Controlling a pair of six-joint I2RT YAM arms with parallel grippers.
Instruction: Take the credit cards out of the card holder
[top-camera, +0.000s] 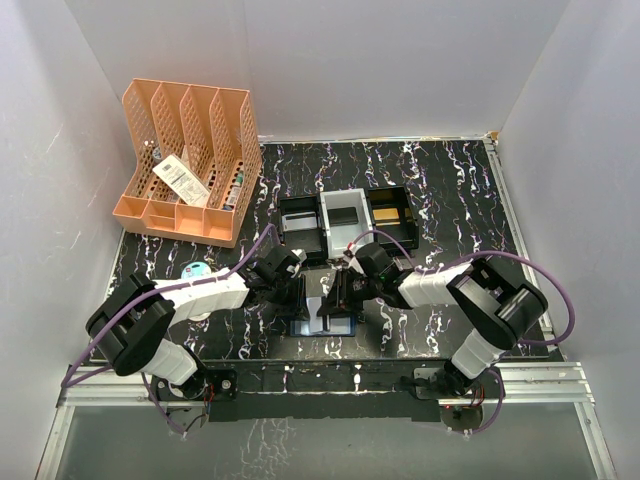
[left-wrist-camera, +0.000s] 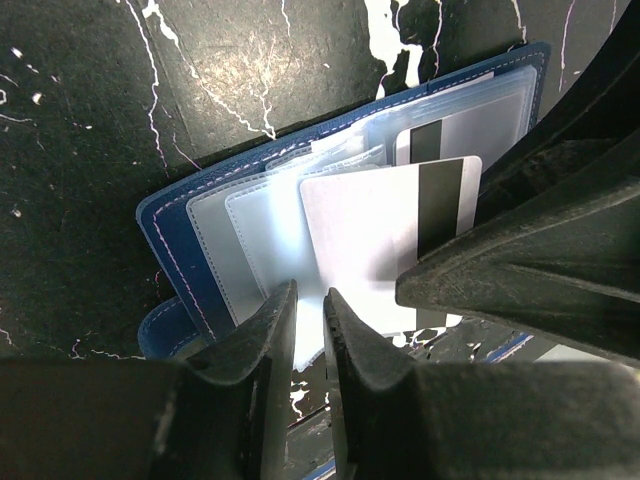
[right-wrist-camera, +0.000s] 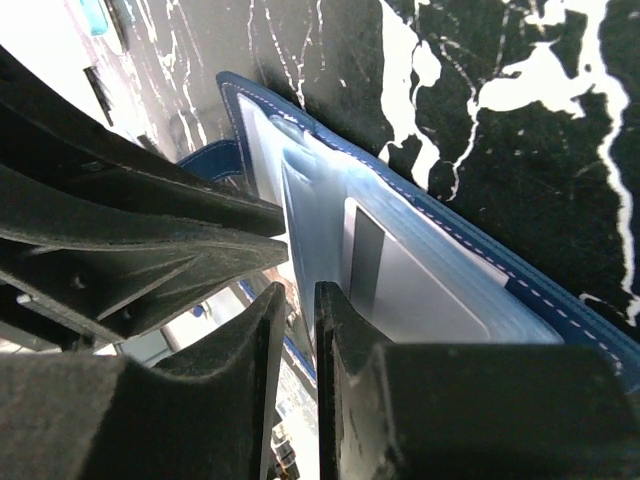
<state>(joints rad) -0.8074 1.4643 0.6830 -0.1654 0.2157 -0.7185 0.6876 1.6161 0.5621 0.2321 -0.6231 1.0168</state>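
The card holder (top-camera: 312, 326) lies open on the black marbled table between both arms, its navy cover (left-wrist-camera: 170, 230) (right-wrist-camera: 560, 310) spread flat and its clear sleeves fanned up. A white credit card (left-wrist-camera: 370, 240) with a black stripe stands among the sleeves. My left gripper (left-wrist-camera: 310, 300) (top-camera: 305, 298) is shut on its lower edge. A second striped card (left-wrist-camera: 480, 125) (right-wrist-camera: 420, 290) sits inside a sleeve. My right gripper (right-wrist-camera: 302, 295) (top-camera: 342, 295) is pinched on an upright clear sleeve (right-wrist-camera: 315, 210). Its fingers (left-wrist-camera: 520, 260) press in from the right.
Just behind the holder sit a black tray (top-camera: 298, 226), a grey tray (top-camera: 340, 220) and a second black tray (top-camera: 392, 212). An orange file rack (top-camera: 185, 160) stands at the back left. A pale blue oval case (top-camera: 197, 270) lies by the left arm. White walls enclose the table.
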